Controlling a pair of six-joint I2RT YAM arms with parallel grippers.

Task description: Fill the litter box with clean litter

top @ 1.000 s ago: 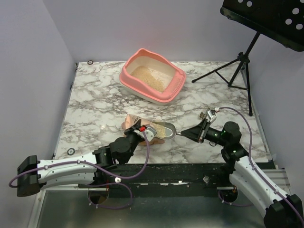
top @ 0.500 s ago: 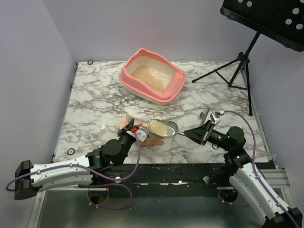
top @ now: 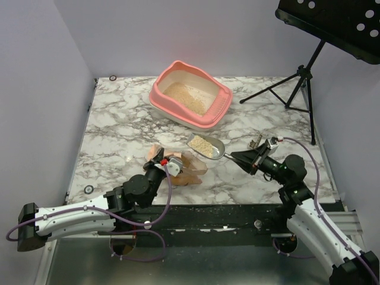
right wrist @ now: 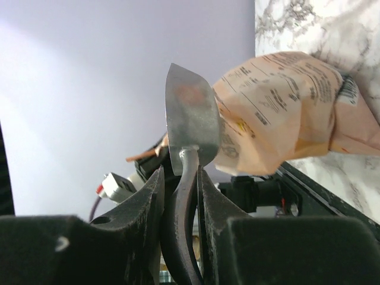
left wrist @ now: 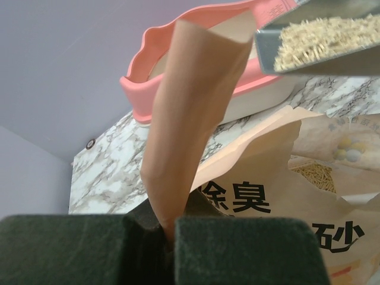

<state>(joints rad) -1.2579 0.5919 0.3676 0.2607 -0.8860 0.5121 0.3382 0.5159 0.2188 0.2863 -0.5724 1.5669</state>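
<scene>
The right gripper (top: pixel 240 158) was clamped narrow on the handle of the metal scoop (top: pixel 206 146), its bowl loaded with clean litter (top: pixel 202 144) and raised off the worktop (top: pixel 119 136). The scoop's long axis ran 4 to 10 o'clock in the top view, bowl leading. The litter box (top: pixel 221 105) sat well apart, about 11 o'clock from the bowl, partly filled. The left gripper (top: pixel 168 164) pinched the litter bag (top: pixel 190 171) flap at the scoop's 8 o'clock. The right arm was the nearer one, and the carry probably needed a slight leftward swing.
</scene>
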